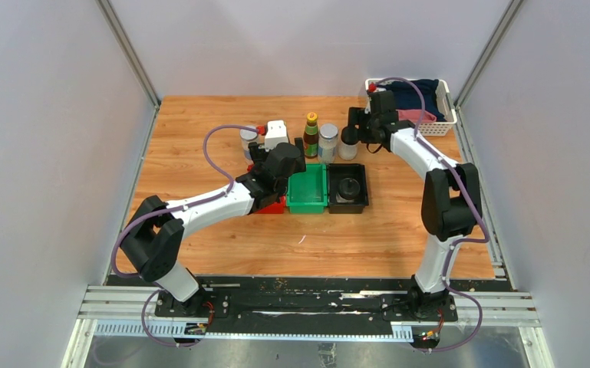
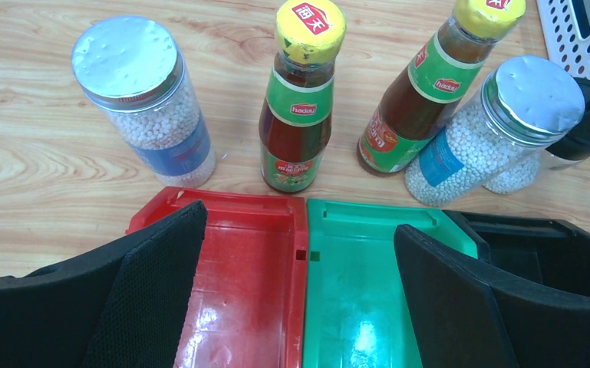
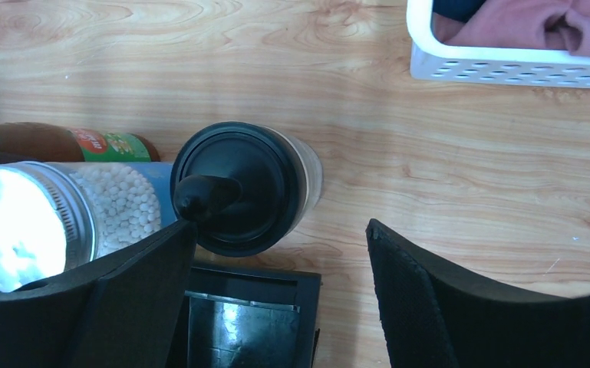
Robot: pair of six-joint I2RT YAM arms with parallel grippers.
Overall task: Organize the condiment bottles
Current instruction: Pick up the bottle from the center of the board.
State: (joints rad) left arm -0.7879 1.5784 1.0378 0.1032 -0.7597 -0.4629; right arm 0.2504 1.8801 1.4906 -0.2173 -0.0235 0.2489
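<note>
In the left wrist view a silver-lidded jar (image 2: 142,100), two brown bottles with yellow caps (image 2: 301,100) (image 2: 430,92) and a second silver-lidded jar (image 2: 499,123) stand upright in a row behind the bins. My left gripper (image 2: 299,291) (image 1: 280,165) is open and empty above the red bin (image 2: 238,261) and the green bin (image 2: 368,268). My right gripper (image 3: 276,284) (image 1: 355,130) is open and empty, just short of a pale bottle with a black domed cap (image 3: 242,188) (image 1: 348,142). Another black-capped bottle (image 1: 348,187) stands in the black bin (image 1: 362,201).
A white basket (image 1: 446,119) holding cloth sits at the back right corner, close behind the right gripper. The three bins lie side by side mid-table. The left arm covers most of the red bin (image 1: 275,207) in the top view. Grey walls flank the table.
</note>
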